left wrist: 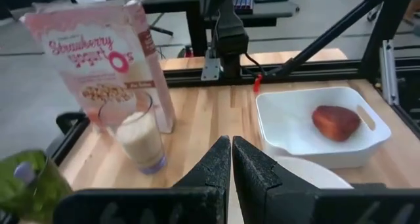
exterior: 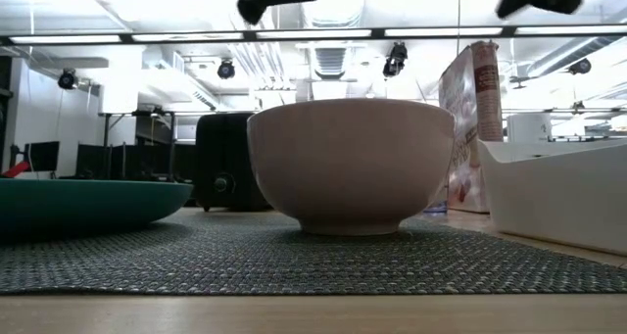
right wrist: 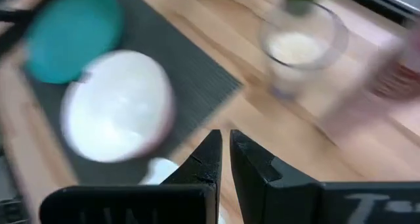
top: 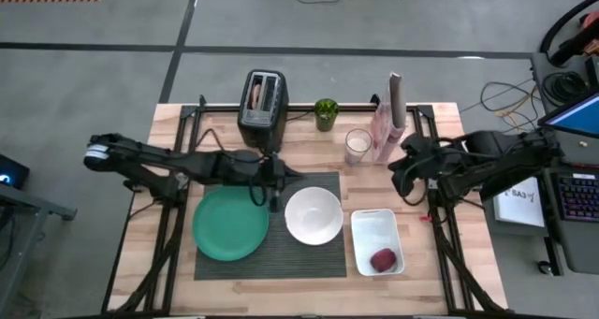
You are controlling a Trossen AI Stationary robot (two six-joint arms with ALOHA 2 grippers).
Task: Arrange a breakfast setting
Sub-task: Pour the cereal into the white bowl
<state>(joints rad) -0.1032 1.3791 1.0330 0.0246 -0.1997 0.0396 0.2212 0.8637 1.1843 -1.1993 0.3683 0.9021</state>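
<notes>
A dark ribbed placemat (top: 281,253) lies on the wooden table. On it rest a round green plate (top: 230,224) and a white bowl (top: 314,215). To its right stands a white rectangular dish (top: 372,227) with a red piece of food (top: 384,259) in it. Along the far edge are a black toaster (top: 262,104), a milk glass (top: 357,146) and a pink cereal box (top: 386,123). My left gripper (top: 274,199) hangs shut above the placemat's far edge, between plate and bowl. My right gripper (top: 402,174) is shut in the air just right of the cereal box.
A small green cup with a plant (top: 326,113) stands between toaster and glass. Black frame rails (top: 440,216) run along the table's left and right sides. Bare wood shows at the near edge and in the left corners.
</notes>
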